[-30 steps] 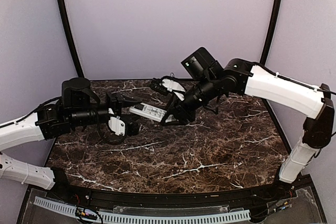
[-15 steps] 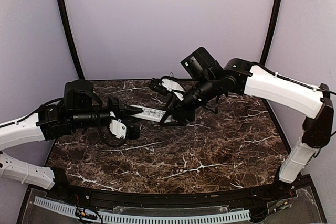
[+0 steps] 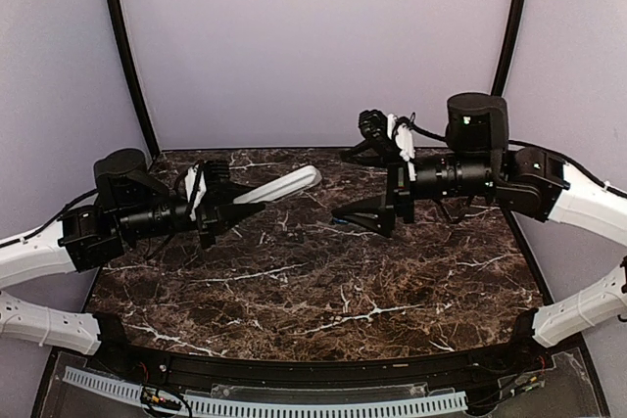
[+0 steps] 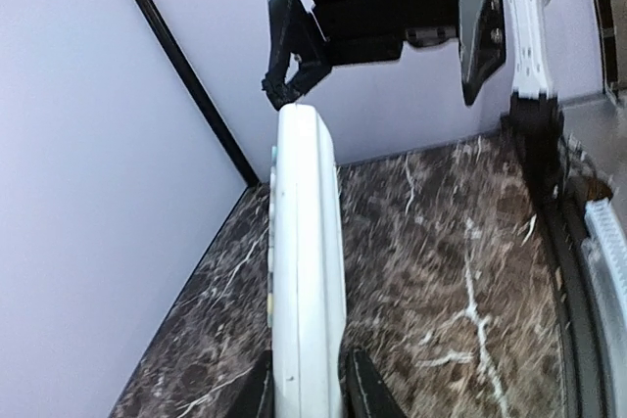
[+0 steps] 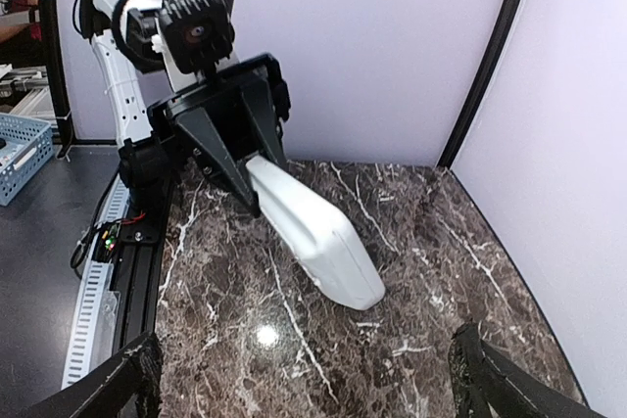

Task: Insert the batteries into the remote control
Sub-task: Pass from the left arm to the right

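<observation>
**Remote** (image 3: 284, 184): white handset, pinched at near end by left claw (image 3: 227, 207). Rest juts out past fingertips, raised off tabletop (image 3: 323, 291). Plain side faces opposite claw. Likely held so to offer back for access.

**Right claw** (image 3: 370, 171): fingers spread wide, nothing between them. Stands ahead of remote's free end, apart from it, facing it. Probably lined up for approach.

**Batteries:** none in view. Judged not yet loaded.

**Battery cover:** state cannot tell.
</observation>
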